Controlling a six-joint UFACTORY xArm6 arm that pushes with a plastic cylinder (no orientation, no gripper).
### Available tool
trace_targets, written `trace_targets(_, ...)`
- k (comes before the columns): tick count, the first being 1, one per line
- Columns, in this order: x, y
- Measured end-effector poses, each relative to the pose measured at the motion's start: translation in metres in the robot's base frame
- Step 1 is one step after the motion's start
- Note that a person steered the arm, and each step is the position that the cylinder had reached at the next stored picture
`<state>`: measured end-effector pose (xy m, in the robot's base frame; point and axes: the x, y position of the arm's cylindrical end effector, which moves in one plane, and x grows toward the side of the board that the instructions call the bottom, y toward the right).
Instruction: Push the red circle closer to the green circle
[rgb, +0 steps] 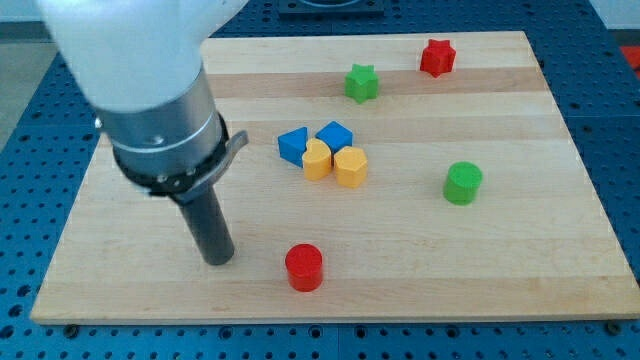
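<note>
Red circle (304, 267) sitting low on the wooden board (520, 280), near the view's bottom edge and a little left of centre: a short, squat cylinder, flat round top, plain glossy red all over. Green circle (462, 184) well apart from it, up and toward the view's right, same stubby round form in bright green. My tip (219, 260) down on the board to the view's left of the red circle, with a gap of bare wood wider than the circle itself between, not touching. No jaws on this rod, so nothing to open, close or grasp. Further up, a tight huddle at mid-board: blue triangle-like block (292, 145), blue cube (335, 134), two yellow blocks (316, 160) (351, 167) pressed together. Green star (361, 83) and red star (437, 57) near the view's top. No readable writing or marks on any block or on the board.
</note>
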<state>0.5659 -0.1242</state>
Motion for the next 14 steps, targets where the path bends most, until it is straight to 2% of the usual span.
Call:
trace_targets(1,0.037,0.020)
trace_targets(2,0.038,0.023)
trace_targets(3,0.022,0.081)
trace_targets(6,0.005,0.111)
trace_targets(7,0.000,0.138)
trace_targets(9,0.006,0.138)
trace_targets(10,-0.001,0.180)
trace_targets(13,0.002,0.201)
trace_targets(14,-0.040,0.231)
